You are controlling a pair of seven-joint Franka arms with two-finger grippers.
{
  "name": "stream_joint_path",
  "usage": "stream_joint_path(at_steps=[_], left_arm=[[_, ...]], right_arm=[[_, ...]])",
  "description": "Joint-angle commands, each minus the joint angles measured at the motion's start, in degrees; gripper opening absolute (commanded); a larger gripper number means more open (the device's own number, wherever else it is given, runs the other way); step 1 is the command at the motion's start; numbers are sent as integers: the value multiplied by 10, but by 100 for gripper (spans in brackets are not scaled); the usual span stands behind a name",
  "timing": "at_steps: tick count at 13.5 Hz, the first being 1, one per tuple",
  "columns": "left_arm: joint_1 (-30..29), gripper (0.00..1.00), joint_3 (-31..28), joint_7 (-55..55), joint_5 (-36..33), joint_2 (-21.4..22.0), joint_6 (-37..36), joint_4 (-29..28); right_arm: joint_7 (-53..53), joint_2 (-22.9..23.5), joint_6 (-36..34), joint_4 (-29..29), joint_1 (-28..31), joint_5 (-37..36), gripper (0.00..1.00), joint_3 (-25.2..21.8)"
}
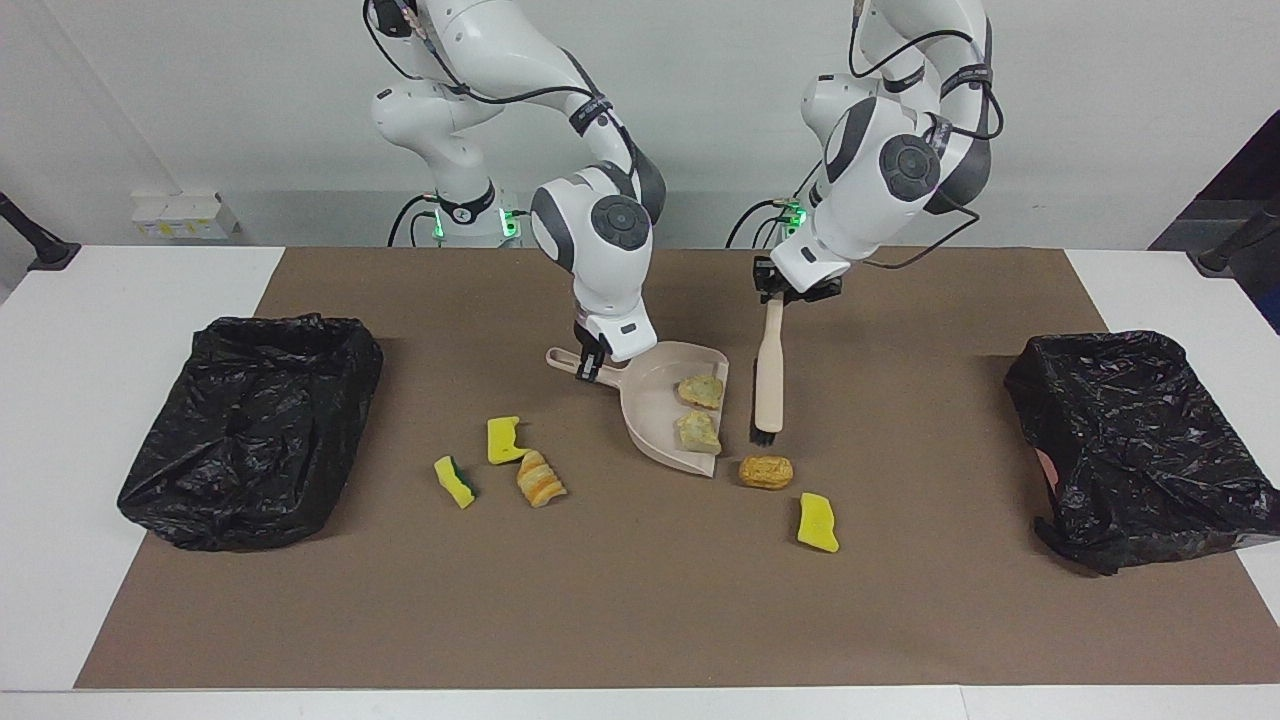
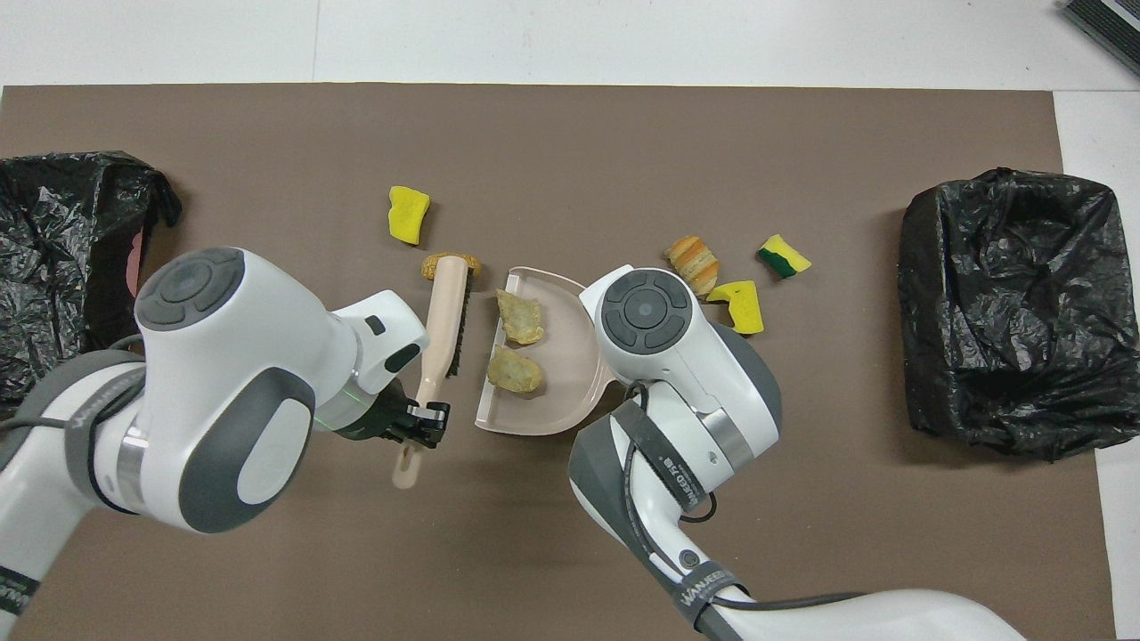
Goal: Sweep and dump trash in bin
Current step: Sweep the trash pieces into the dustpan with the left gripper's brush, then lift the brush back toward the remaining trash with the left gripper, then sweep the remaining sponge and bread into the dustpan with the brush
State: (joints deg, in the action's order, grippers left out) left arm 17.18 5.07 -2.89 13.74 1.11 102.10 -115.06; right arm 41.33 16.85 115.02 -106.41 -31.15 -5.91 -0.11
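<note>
My right gripper is shut on the handle of the beige dustpan, which rests on the mat; in the overhead view the wrist hides this gripper above the dustpan. Two pale trash chunks lie in the pan. My left gripper is shut on the brush, whose head hangs beside the pan's mouth. A brown lump and a yellow sponge lie on the mat just outside the pan.
Toward the right arm's end lie a yellow sponge, a green-backed sponge and a bread-like lump. A black bag-lined bin stands at that end of the brown mat, another bin at the left arm's end.
</note>
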Motion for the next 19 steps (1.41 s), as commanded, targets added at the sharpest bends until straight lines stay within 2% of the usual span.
stream_joint_path(at_steps=[1,3,5,7,10,13,16,19], left_arm=[[-30,0,4,89,-52,-47,-4,60],[-58,0,3,174,-133,-82,30,86],[-100,0,3,234,-155,-133,58,116],[-122,0,4,305,-194,-150,117,133],[-123,0,4,308,-209,-210,139,175],[-98,0,6,307,-206,-209,148,150],[-81,0,7,301,-204,-189,137,108],[-63,0,11,288,-179,-151,68,85]], right_arm=[[-22,2,-2,-1,-3,-14,0,2],[-22,3,-2,0,-3,-14,0,2],[-23,3,-2,2,-3,-14,0,2],[-23,3,-3,1,-3,-14,0,2],[-22,4,-2,1,-3,-15,0,2],[-22,4,-1,1,-3,-14,0,2],[-22,4,-2,1,-3,-15,0,2],[-22,4,-2,1,-2,-14,0,2]])
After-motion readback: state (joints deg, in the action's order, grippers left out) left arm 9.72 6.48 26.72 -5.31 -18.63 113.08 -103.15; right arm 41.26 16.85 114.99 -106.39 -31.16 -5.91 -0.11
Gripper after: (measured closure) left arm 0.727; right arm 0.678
